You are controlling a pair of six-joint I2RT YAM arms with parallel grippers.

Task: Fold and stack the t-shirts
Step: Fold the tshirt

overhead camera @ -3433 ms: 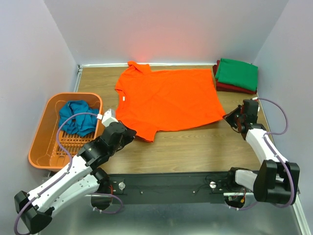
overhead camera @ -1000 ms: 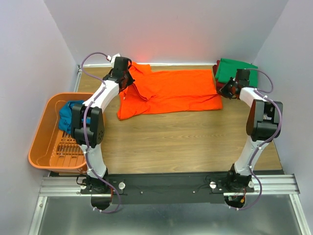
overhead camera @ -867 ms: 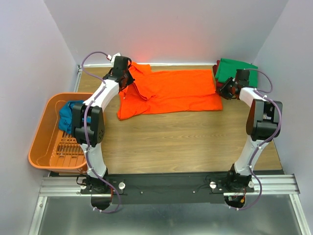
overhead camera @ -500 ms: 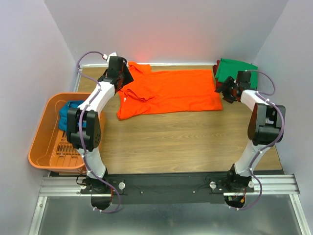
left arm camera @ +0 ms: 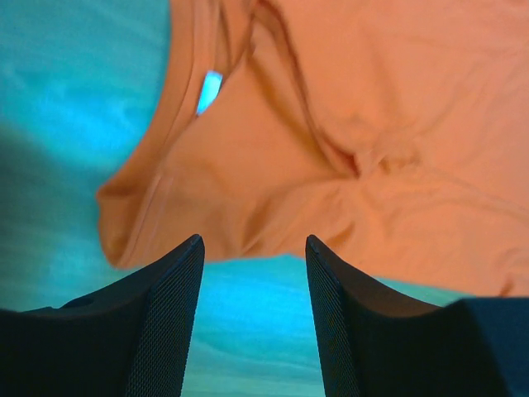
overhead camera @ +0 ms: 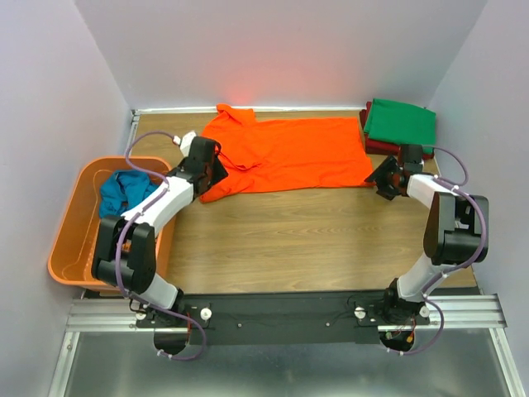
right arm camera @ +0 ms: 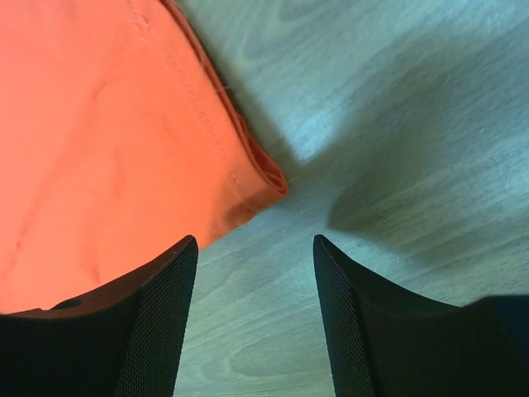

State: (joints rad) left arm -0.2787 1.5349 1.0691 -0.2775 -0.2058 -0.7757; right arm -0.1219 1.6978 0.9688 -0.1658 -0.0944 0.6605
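Now both pincers stand with their jaws apart and nothing between them, where a few seconds ago each was pinched shut at the near edge of the orange t-shirt [overhead camera: 285, 153]. The left gripper [left arm camera: 252, 240] has drawn back to the near left end of the shirt: the folded edge lies just ahead of its fingertips, the collar farther ahead and to the left. The right gripper [right arm camera: 254, 240] has come back too (less far), and the shirt's folded corner sits just ahead of it and to its left, apart from the fingers, on bare table [overhead camera: 314, 231]. The shirt lies as a folded band between the two. Beyond the right pincer the green t-shirt [overhead camera: 401, 124] rests on the dark red t-shirt [overhead camera: 388, 149]. Behind the left one, the teal-blue t-shirt [overhead camera: 128, 192] lies in the basket [overhead camera: 70, 240].
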